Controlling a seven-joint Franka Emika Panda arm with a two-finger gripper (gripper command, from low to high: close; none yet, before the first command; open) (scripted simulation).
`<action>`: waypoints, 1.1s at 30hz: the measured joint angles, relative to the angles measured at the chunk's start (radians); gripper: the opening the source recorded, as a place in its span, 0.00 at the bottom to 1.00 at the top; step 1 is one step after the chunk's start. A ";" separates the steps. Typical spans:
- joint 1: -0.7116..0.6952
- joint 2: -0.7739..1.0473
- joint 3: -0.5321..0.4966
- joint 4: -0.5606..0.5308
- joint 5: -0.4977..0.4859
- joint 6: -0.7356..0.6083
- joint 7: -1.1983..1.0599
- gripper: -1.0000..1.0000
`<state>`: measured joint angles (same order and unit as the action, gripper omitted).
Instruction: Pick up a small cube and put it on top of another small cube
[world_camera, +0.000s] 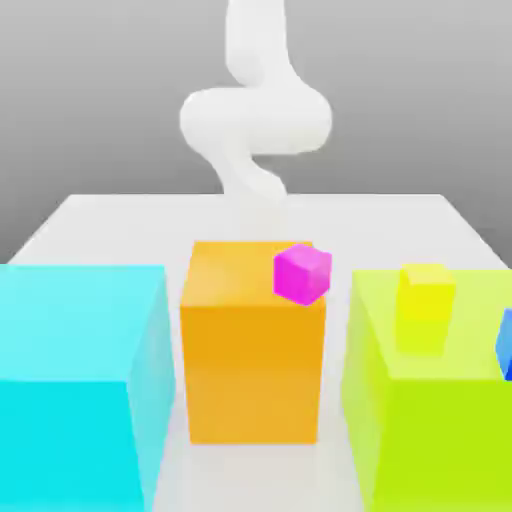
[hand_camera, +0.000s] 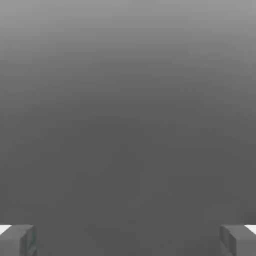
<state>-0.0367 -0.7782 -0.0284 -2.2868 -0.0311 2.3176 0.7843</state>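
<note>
tool (hand_camera: 128, 240): fingers wide apart, gripping nothing (grey ground ahead) | magenta cube (world_camera: 302, 273): at top corner of orange block (world_camera: 250, 350)

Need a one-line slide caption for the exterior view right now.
White arm behind a table with big cyan, orange and lime blocks, small magenta and yellow cubes.

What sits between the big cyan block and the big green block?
The orange block, with a small magenta cube at its top corner, seen in the exterior view.
</note>
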 joint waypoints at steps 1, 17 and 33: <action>-0.016 0.017 -0.025 0.001 -0.014 0.008 -0.019 0.50; -0.207 0.356 -0.446 -0.061 -0.201 0.121 -0.419 0.50; -0.262 0.660 -0.678 -0.224 -0.193 0.218 -0.834 0.50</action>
<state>-0.2989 -0.1183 -0.7066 -2.5106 -0.2243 2.5360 -0.0498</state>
